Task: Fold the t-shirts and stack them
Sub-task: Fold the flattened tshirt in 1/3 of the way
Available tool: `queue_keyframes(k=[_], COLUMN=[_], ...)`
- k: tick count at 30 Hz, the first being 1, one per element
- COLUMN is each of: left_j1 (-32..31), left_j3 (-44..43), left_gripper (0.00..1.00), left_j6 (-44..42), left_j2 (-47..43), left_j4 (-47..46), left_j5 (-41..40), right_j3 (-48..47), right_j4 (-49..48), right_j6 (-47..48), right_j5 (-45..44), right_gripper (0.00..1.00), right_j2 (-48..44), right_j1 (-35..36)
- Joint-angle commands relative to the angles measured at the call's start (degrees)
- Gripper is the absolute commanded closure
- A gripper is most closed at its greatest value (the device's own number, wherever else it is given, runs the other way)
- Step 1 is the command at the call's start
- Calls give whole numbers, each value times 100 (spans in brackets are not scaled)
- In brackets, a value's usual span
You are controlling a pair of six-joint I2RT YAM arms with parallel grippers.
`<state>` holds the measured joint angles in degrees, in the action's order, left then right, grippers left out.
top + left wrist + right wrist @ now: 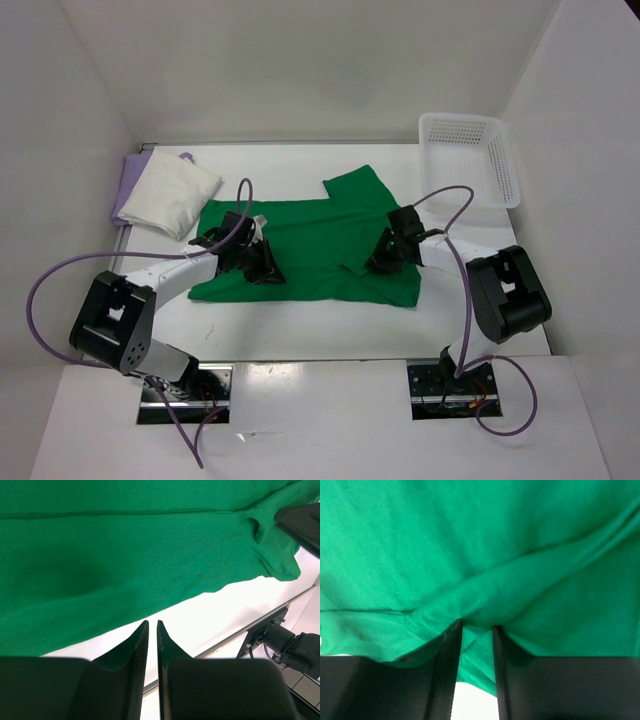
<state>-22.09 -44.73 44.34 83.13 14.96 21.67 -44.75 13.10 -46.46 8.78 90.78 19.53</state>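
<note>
The bright green t-shirt (310, 245) lies spread flat in the middle of the table. My left gripper (255, 262) is at its near left hem; in the left wrist view (152, 622) the jaws are shut and empty over bare table, just short of the green shirt's edge (125, 565). My right gripper (385, 255) is at the shirt's right side; in the right wrist view (477, 625) its jaws are slightly open over a raised fold of the green shirt (485, 595). The off-white t-shirt (172, 195) lies folded on the lavender t-shirt (130, 178) at the back left.
A white plastic mesh basket (472, 158) stands at the back right corner. White walls close the table on three sides. The table's near edge rail (235, 635) and the right arm's base (285, 642) show in the left wrist view.
</note>
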Motion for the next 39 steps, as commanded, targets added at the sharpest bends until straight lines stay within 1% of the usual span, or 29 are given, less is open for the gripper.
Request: queue_keyframes(k=[1, 4, 8, 11, 12, 13, 14, 16, 17, 18, 19, 20, 21, 22, 23, 24, 25, 26, 27, 29, 30, 31, 32, 33, 35, 39], left_j1=[-33, -33, -33, -33, -33, -33, -33, -33, -33, -33, -33, -33, -85, -85, -85, -85, -216, -287, -366, -603, -682, -744, -840, -841, -902, -903], left_j3=[8, 8, 8, 8, 8, 8, -44, -45, -45, -45, -97, -97, -97, -97, -97, -149, -150, -228, -281, -422, -422, -475, -475, -475, -475, -352], left_gripper=[82, 82, 82, 82, 82, 82, 82, 82, 81, 81, 81, 81, 79, 78, 78, 78, 78, 78, 78, 77, 77, 77, 77, 77, 77, 77], left_j6=[84, 84, 84, 84, 84, 84, 84, 84, 84, 84, 84, 84, 32, 31, -30, -30, -91, -92, -92, -92, -92, -92, -92, -92, -92, -39], left_j2=[-192, -192, -192, -192, -192, -192, -192, -192, -192, -253, -254, -254, -254, -254, -254, -254, -149, 0, 88, 281, 282, 343, 344, 396, 397, 397], left_j4=[-81, -81, -81, -28, 33, 33, 33, 85, 86, 86, 138, 139, 139, 139, 139, 139, 86, 86, 86, 86, 25, 24, 24, -28, -28, -81], left_j5=[13, 13, 13, 13, 13, 13, 13, 13, 13, 13, -48, -49, -49, -49, -49, -49, -49, -49, 3, 4, 4, 4, 4, 4, 4, 4], right_j3=[-437, -726, -1316, -1895, -2097, -2473, -2616, -2714, -2714, -2505, -2373, -2215, -1804, -1591, -1398, -1109, -1028, -1027, -1183, -1500, -1867, -2018, -2150, -2361, -2677, -2987], right_j4=[-308, -308, -159, -282, -282, -134, -133, -71, -71, -71, -71, -71, -71, -71, -71, -71, -71, -10, 43, 296, 402, 473, 474, 535, 596, 860], right_j6=[5, 58, 172, 172, 172, 172, 172, 172, 172, 172, 172, 172, 172, 172, 172, 224, 277, 460, 575, 926, 1015, 1085, 1086, 1164, 1236, 1393], right_j5=[-174, -174, -227, 0, 62, 115, 168, 396, 397, 397, 397, 397, 249, 247, 178, 177, 12, 10, 10, -86, -156, -209, -349, -455, -578, -657], right_gripper=[74, 85, 86, 86, 88, 88, 88, 70, 62, 54, 54, 54, 61, 64, 71, 80, 93, 94, 94, 84, 78, 70, 56, 51, 48, 48], right_j2=[62, 149, 641, 1194, 1361, 1589, 1644, 1575, 1339, 1171, 987, 576, 355, 161, 2, -173, -175, -105, 165, 491, 771, 879, 958, 1098, 1292, 1767], right_j1=[42, 42, -19, -160, -230, -230, -230, -230, -230, -230, -230, -230, -230, -230, -230, -230, -230, -230, -230, -117, -55, -2, 50, 138, 208, 428])
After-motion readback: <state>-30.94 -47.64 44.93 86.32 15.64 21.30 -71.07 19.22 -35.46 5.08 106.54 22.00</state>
